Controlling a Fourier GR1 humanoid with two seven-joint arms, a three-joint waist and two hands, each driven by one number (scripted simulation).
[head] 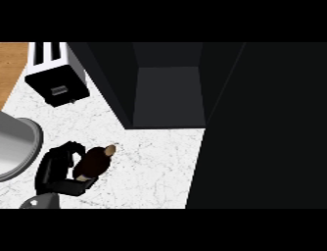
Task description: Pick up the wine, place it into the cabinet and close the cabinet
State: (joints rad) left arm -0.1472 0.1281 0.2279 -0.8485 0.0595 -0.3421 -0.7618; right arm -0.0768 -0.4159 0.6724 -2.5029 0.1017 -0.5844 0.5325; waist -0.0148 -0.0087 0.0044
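1. left robot hand (pixel 57 172) curled round the wine bottle (pixel 95 162), low at view's left, over the marbled worktop (pixel 152 166).
2. cabinet (pixel 170 95) stands open beyond the bottle, apart from it.
3. toaster (pixel 57 73) far left.

Veined marble-like counter (pixel 152 169), seemingly matt cabinet (pixel 168 95)

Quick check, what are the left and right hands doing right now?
Left hand: closed around the wine bottle.
Right hand: not in view.
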